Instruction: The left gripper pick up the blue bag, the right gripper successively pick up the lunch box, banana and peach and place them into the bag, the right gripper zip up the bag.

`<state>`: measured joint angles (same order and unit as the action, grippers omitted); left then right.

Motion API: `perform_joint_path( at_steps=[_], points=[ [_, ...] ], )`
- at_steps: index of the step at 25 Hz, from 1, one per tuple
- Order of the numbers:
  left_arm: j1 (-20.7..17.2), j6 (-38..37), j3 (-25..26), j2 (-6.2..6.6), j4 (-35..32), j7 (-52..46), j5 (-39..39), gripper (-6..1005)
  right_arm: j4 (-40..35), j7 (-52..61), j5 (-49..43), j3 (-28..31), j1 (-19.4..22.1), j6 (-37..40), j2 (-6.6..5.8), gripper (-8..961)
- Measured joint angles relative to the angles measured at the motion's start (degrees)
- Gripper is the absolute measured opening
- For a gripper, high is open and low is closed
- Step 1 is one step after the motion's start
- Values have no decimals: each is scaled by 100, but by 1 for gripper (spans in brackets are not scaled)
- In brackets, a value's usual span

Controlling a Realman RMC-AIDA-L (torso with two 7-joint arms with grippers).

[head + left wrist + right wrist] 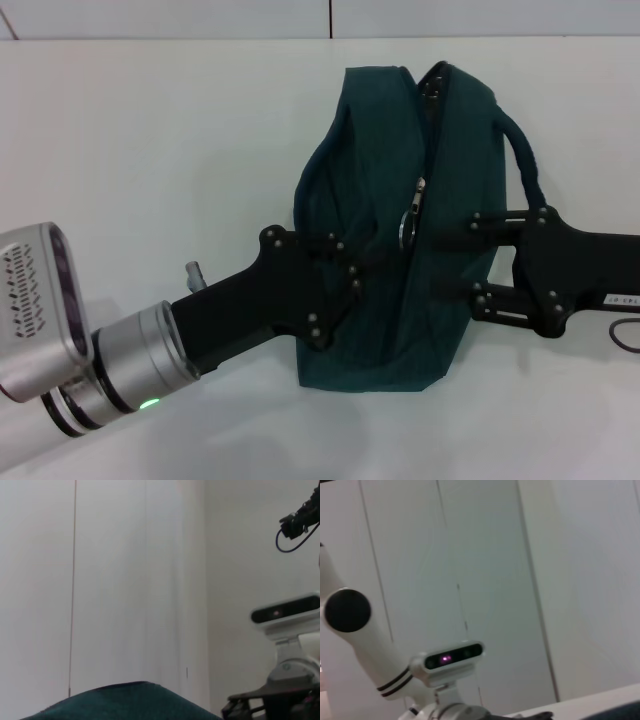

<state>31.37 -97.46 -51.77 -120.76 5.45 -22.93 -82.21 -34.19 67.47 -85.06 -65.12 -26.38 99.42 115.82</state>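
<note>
The blue bag (400, 250) stands upright at the middle of the white table, its zipper running down the front with the metal ring pull (410, 225) about halfway. My left gripper (358, 278) reaches in from the left and is shut on the bag's left side fabric. My right gripper (440, 257) comes in from the right, its fingers spread apart against the bag's right face, just right of the ring pull. A strip of the bag (125, 702) shows in the left wrist view. The lunch box, banana and peach are out of view.
The white table (150, 150) runs back to a pale wall. A black cable loop (628, 335) shows at the right edge in front of my right arm. The bag's handle (525, 155) arches out to the right.
</note>
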Motion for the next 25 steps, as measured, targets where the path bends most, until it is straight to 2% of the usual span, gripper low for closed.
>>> perform_joint_path(
  at_steps=[6,10,19,25],
  points=[
    [-42,-263,-6,0,18,103,-31,54,30,23,40,34,37,-195,-27,465],
    [-17,-418,-9,0,16,313,-351,54,25,31,51,35,80,-215,-36,464],
    [13,-478,4,0,25,455,-447,54,10,39,-18,10,123,-228,-59,463],
    [-1,-418,24,0,35,457,-414,54,-72,91,-237,16,140,80,-165,462]
  ],
)
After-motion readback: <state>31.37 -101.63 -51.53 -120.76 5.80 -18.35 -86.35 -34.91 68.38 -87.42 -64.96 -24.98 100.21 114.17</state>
